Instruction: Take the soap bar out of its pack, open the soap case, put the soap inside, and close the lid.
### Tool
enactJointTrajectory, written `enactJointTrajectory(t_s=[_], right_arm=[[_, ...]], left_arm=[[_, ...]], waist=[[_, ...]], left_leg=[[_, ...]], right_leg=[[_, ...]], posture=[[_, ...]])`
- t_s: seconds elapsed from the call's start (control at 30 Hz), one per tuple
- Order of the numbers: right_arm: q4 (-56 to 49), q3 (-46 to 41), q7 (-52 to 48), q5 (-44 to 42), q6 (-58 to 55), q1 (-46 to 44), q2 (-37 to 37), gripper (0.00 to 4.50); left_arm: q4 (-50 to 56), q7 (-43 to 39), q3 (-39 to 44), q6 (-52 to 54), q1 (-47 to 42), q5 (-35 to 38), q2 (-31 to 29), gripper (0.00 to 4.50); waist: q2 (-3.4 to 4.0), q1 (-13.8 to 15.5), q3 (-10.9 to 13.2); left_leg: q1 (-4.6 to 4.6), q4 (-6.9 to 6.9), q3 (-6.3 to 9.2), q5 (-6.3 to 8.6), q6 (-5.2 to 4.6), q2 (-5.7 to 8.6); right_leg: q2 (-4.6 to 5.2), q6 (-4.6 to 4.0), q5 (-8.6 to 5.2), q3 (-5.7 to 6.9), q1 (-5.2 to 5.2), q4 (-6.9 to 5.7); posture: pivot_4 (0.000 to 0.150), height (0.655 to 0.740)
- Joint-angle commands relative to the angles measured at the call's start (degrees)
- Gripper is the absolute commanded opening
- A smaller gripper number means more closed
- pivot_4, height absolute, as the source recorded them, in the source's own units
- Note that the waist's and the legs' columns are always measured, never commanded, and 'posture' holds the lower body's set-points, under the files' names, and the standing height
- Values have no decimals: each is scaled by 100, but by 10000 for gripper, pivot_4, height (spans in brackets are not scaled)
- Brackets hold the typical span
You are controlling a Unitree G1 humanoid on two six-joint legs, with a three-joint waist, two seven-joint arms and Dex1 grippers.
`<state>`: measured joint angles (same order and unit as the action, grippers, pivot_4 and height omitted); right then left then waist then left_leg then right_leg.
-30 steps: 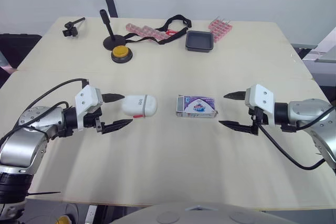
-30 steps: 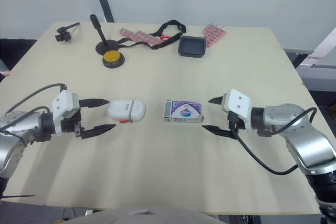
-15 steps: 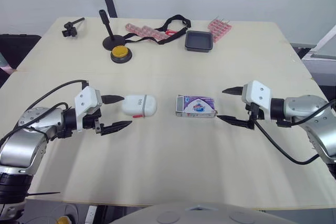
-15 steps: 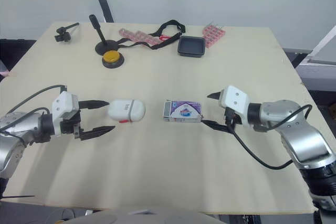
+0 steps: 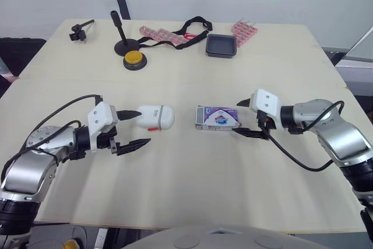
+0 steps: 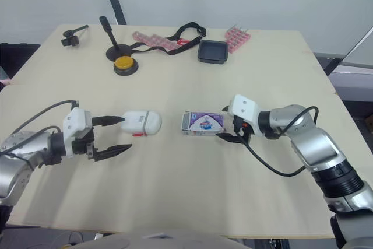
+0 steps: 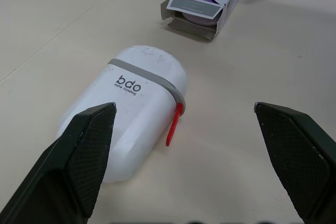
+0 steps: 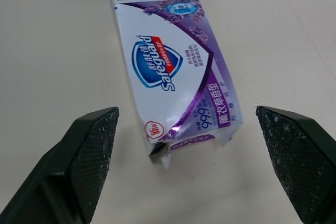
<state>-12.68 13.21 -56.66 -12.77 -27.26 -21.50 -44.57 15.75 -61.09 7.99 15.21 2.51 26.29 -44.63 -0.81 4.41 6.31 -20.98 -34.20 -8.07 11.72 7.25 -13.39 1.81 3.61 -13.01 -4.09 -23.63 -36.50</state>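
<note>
Purple-and-white soap pack [image 5: 218,118] is lying flat around the middle of the table [image 5: 186,190], with the closed white soap case [image 5: 155,117] sitting near it toward the left edge. The right tool [image 5: 235,118] is hanging wide open, straddling the pack's right end. The left tool [image 5: 144,126] is gaping open at the case's left end.

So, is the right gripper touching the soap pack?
Apart. The right wrist view shows bare table between the soap pack and each finger of the right gripper.

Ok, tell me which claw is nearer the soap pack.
Right. The right claw sits open around the right end of the soap pack; the left claw is open at the soap case, which lies between it and the pack.
</note>
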Motion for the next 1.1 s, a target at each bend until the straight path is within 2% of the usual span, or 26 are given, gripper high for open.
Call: enactJointTrajectory(t_s=[0.03,0.3,0.77,0.93,1.1], right_arm=[[35,67,-57,103,50,-167,78,45000],[443,634,-58,683,69,-475,297,45000],[989,971,-456,998,218,-838,549,45000],[1095,1050,-463,1221,257,-841,524,30752],[1117,1038,-524,1275,308,-836,513,30752]], left_arm=[[229,100,120,-21,64,28,6,44773],[324,233,162,-69,251,57,59,44773],[326,388,70,-168,280,-30,212,44773],[232,461,51,-291,234,-143,276,45000],[200,483,40,-355,241,-186,307,45000]], waist=[[0,-1,0],[0,-3,0],[-1,4,-1],[-3,-4,-3],[-4,0,-5]], left_leg=[[-1,-1,0,0,0,0],[0,-3,0,0,0,0],[0,-11,0,0,0,0],[1,-12,0,0,-1,-1],[2,-19,0,0,0,-1]], right_leg=[[0,0,0,0,0,-1],[0,0,0,0,0,-4],[0,-1,0,0,-1,-11],[0,-1,0,0,-1,-15],[1,-1,1,-1,-1,-23]], posture=[[1500,7395],[1500,7395],[1500,7395],[1500,7395],[1500,7395]])
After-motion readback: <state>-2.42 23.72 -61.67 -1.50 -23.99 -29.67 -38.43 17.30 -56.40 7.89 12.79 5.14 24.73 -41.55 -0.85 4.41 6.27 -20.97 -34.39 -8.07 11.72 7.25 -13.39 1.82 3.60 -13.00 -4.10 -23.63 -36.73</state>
